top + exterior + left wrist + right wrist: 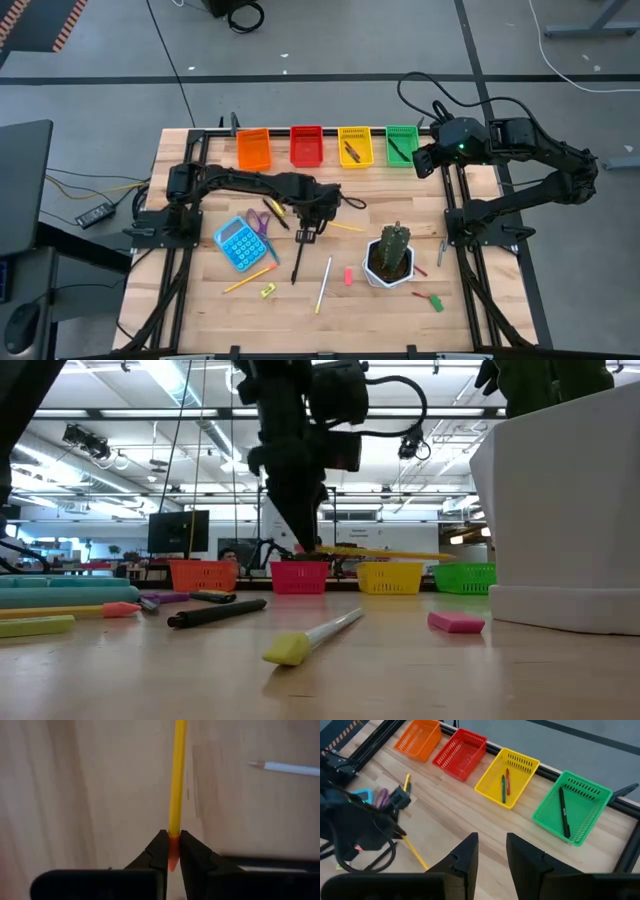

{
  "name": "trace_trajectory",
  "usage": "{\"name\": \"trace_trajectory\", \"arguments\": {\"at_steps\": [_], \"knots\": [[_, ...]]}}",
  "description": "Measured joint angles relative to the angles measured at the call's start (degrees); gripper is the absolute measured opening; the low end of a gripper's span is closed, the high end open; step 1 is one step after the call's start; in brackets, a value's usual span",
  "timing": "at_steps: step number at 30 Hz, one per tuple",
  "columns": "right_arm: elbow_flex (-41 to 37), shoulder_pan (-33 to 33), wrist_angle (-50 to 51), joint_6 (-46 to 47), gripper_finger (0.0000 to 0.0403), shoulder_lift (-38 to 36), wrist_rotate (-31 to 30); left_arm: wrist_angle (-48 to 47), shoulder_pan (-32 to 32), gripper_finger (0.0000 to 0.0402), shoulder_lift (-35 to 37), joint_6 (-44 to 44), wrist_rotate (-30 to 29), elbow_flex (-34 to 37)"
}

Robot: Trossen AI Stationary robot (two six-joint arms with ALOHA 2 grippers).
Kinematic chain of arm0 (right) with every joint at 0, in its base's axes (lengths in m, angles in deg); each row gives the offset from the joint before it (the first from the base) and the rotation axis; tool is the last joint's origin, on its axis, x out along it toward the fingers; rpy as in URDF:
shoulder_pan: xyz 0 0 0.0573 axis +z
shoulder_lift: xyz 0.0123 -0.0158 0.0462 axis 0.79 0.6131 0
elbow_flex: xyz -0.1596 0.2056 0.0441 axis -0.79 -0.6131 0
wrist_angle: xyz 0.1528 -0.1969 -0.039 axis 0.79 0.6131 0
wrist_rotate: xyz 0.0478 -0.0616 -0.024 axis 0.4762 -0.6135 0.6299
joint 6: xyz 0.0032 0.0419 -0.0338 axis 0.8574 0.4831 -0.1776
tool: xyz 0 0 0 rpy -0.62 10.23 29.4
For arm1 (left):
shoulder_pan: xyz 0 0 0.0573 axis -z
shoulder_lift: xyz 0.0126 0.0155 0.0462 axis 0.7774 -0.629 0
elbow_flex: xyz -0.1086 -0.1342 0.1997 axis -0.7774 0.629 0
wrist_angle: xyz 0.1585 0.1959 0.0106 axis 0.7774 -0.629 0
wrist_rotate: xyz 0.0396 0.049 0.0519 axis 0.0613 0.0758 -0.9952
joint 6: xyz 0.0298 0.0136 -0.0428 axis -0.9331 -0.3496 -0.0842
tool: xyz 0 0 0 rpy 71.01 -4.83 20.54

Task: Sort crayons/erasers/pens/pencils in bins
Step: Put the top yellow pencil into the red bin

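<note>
Wooden table [200,160], four bins along its 12 o'clock edge: orange bin [253,150], red bin [306,146], yellow bin [355,147], green bin [402,145]. White cactus pot [389,262] sits at roughly 4 o'clock from table centre, blue calculator [239,243] at 8 o'clock. Left gripper [307,234] is near table centre, fingers pinched on a yellow pencil [177,785]: only the left wrist view shows the clamp, right at the pencil's orange pointed end, shaft long, thin, plain yellow. Low view adds that the pencil hangs level, clear of the wood. Right gripper [491,851] hovers near the green bin, fingers apart, holding nothing. Right wrist view shows bin contents: two crayons [505,784] in yellow, one black pen [563,812] in green. High view shows a pale pencil [324,284] at 6 o'clock, a pink eraser [349,276] just beside it.
</note>
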Motion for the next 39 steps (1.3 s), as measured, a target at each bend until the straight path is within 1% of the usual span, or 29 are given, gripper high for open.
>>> {"name": "trace_trajectory", "arguments": {"at_steps": [4,8,11,16,20,22,26,32,37,39], "knots": [[0.0,0.0,0.0,-0.04,0.0107,0.0,-1.25,-6.32,-1.79,0.0042,0.04,1.9,-0.03,-4.24],[0.0,0.0,0.0,-0.48,0.0107,0.0,-2.73,-11.46,-4.6,0.0042,0.09,9.69,0.02,-7.32],[0.0,0.0,0.0,-0.58,0.0107,0.0,-4.17,-12.89,-6.94,0.0028,1.48,14.34,-0.06,-8.21],[0.0,0.0,0.0,-2.15,0.0107,0.0,-6.21,-12.89,-11.2,0.0028,4.77,20.48,-1.26,-8.38],[0.0,0.0,0.0,-3.06,0.0107,0.0,-7.8,-13.86,-15.03,0.0029,7.77,20.59,-5.36,-8.42],[0.0,0.0,0.0,-3.06,0.0107,-0.01,-8.24,-15.65,-17.36,0.003,8.09,20.62,-5.84,-8.42],[-0.02,0.0,-0.04,-3.06,0.0107,-0.02,-8.29,-18.96,-22.25,0.0029,8.26,20.31,-5.82,-8.36],[-0.02,0.0,-0.13,-3.26,0.0107,-0.02,-8.29,-18.56,-28.79,0.0035,8.28,20.44,-5.83,-8.36],[-0.02,0.0,-0.2,-3.89,0.0107,-0.02,-8.29,-19.48,-32.48,0.0031,8.04,20.48,-5.65,-8.36],[-0.02,0.0,-0.22,-4.63,0.0107,-0.02,-8.29,-19.8,-33.28,0.0031,8.04,20.61,-4.19,-8.36]]}}
